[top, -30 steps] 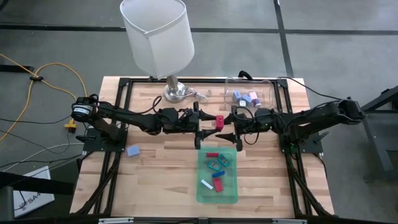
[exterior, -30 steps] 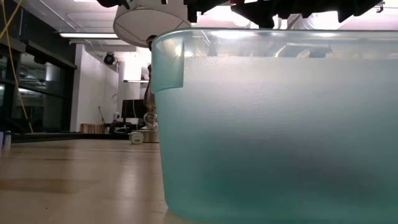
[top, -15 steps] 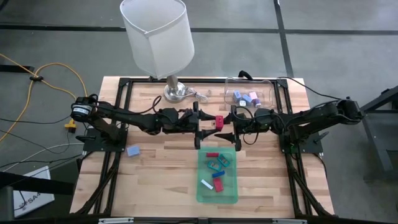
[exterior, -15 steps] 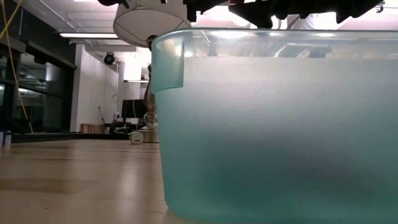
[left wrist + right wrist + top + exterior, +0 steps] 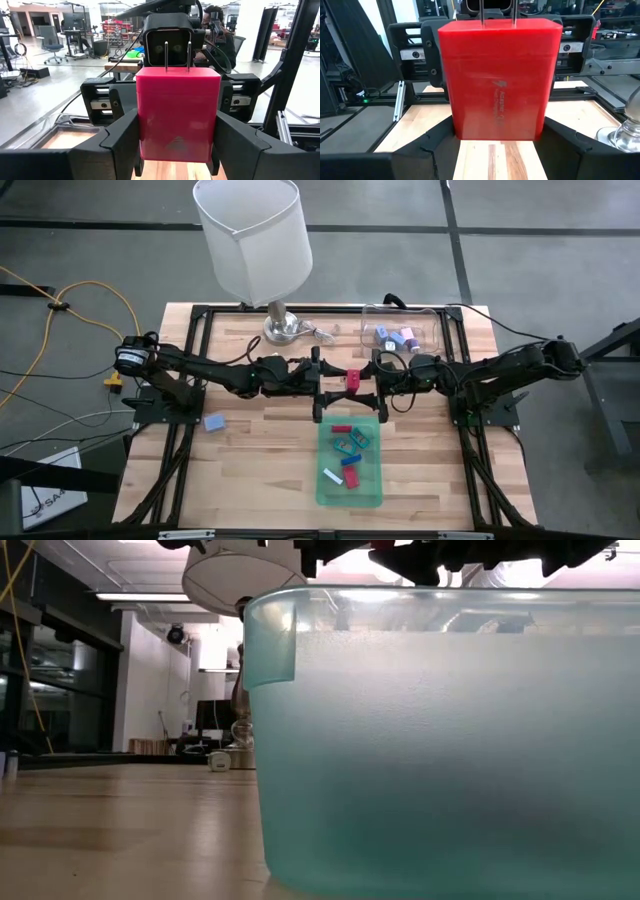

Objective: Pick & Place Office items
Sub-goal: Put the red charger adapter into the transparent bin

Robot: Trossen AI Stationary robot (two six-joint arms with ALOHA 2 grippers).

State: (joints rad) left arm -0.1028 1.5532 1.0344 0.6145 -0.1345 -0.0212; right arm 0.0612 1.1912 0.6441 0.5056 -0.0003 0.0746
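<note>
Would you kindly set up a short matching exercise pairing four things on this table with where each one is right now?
Things:
1. red block
2. light blue piece
3. lamp
4. white stick

Places:
A. in the green tray
B. on bare wood by the left arm's base
C. between the left gripper and right gripper, above the table
D. at the table's far edge

Pairs: 1-C, 2-B, 3-D, 4-A

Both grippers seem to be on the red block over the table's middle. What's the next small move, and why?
Probably open one gripper, likely the left gripper, and back it off. The red block sits between the fingers of both it and the right gripper, held above the wood, just short of the green tray. With one grip released, the right could carry it to the tray.
</note>
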